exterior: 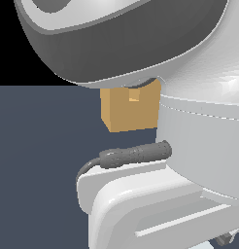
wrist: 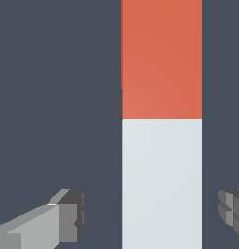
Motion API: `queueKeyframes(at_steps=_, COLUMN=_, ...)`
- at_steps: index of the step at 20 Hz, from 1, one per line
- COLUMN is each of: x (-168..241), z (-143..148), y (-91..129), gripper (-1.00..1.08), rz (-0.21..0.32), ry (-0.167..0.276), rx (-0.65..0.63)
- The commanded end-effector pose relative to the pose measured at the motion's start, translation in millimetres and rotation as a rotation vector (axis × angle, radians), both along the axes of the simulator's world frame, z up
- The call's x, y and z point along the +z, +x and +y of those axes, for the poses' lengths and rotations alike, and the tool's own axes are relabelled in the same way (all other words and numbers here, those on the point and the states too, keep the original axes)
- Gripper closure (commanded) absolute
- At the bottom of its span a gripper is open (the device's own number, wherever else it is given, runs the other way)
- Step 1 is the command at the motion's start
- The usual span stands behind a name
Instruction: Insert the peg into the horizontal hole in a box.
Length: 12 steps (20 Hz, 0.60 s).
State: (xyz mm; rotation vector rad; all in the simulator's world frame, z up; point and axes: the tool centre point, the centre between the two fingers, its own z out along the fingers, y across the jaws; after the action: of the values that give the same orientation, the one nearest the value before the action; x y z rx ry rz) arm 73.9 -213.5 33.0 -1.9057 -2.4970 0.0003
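The hand (wrist: 151, 214) is spread wide above the peg (wrist: 162, 146), its two grey fingers (wrist: 68, 216) standing clear of the bar on either side, neither touching it. The peg lies flat on the dark worktop (wrist: 53, 97), its red-orange half meeting its white half. In the exterior view, the tan box (exterior: 128, 112), its small square hole (exterior: 134, 95) facing the camera, sits largely masked by the arm's white casing (exterior: 199, 136).

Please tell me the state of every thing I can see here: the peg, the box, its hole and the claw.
Long square-section peg, half red-orange, half white: lying flat, not gripped.
Claw: open, fingers on either side of the peg's white half, not touching it.
Plain tan cube box: partly hidden behind the arm.
Small square hole: empty.
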Motion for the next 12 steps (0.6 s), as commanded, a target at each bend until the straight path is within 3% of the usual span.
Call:
queueKeyframes(at_steps=1, x=-10.1, z=0.0, y=0.1, gripper=-0.92, rz=0.0, ry=0.0, rx=0.0)
queueKeyframes(at_steps=7, x=-13.6, z=-0.6, y=1.5, gripper=-0.92, rz=0.0, ry=0.0, rx=0.0)
queueKeyframes(at_steps=8, x=-13.6, z=-0.6, y=1.5, gripper=1.08, rz=0.0, ry=0.0, rx=0.0)
queueKeyframes(at_steps=12, x=-13.6, z=-0.6, y=1.5, gripper=1.08, rz=0.0, ry=0.0, rx=0.0)
